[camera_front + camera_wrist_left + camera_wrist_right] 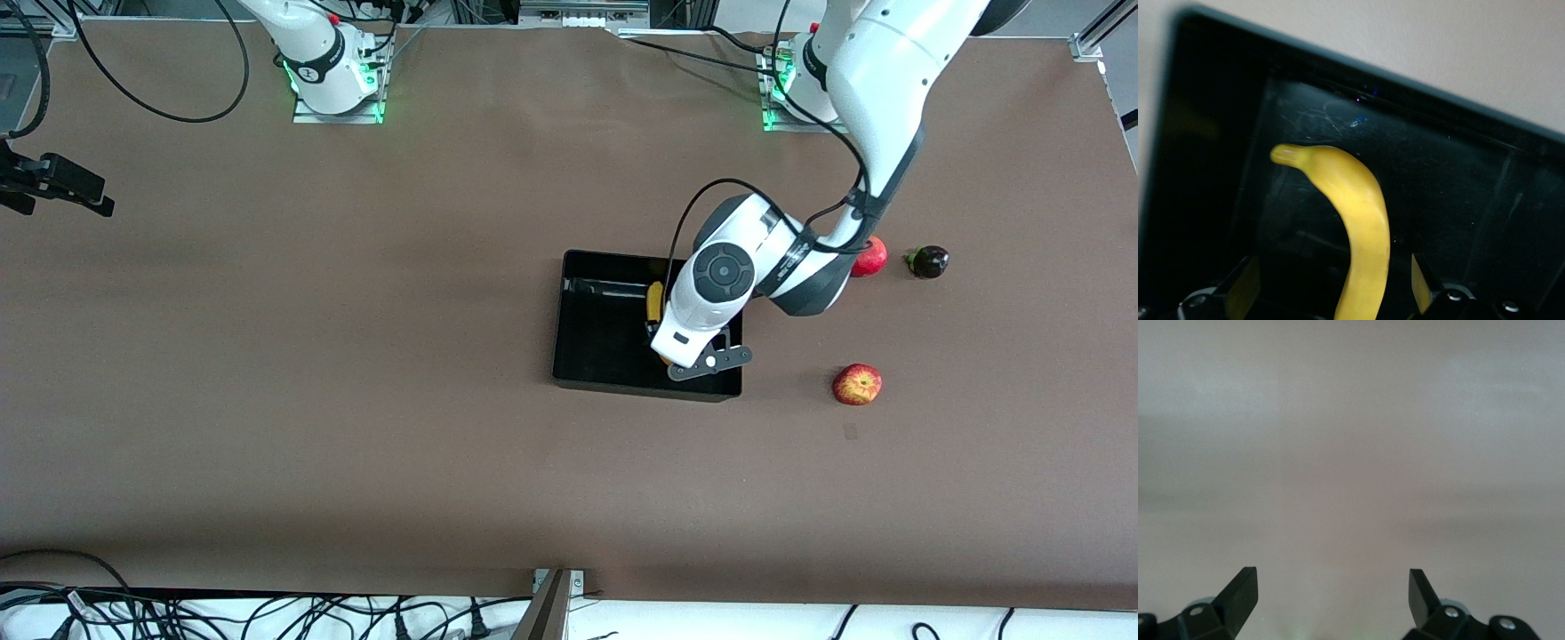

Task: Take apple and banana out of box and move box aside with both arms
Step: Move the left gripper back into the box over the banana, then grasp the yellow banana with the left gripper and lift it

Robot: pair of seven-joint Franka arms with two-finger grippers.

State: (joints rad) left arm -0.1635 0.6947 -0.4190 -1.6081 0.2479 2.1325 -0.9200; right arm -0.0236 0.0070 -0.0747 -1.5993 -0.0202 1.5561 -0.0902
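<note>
One black box (pixel 605 329) sits a little past the middle of the front view, toward the left arm's end of the table. One banana (pixel 654 300) is inside it, near the middle of the floor. Most of its length is covered in that view by the left arm's white wrist, so only a short yellow end shows.

The left gripper (pixel 1331 267) is above the banana. In the left wrist view its fingers (pixel 1245 288) stand apart, one on each side of the fruit, with a dark gap showing between each pad and the yellow skin. The banana's stalk end curves up toward the middle of that frame over the scratched box floor.

Three more fruits lie on the bare table outside the box, all toward the left arm's end. One apple (pixel 857 384), streaked red and yellow, is nearer the front camera than the other two, well apart from the box. One plain red fruit (pixel 871 256) is half hidden by the left arm's elbow. One dark purple fruit (pixel 928 261) with a green stalk lies just beside it. Black cables trail along the lower edge of the frame.

The right gripper (pixel 1331 583) waits over empty brown table at the right arm's end, with its fingers spread and nothing between them.
</note>
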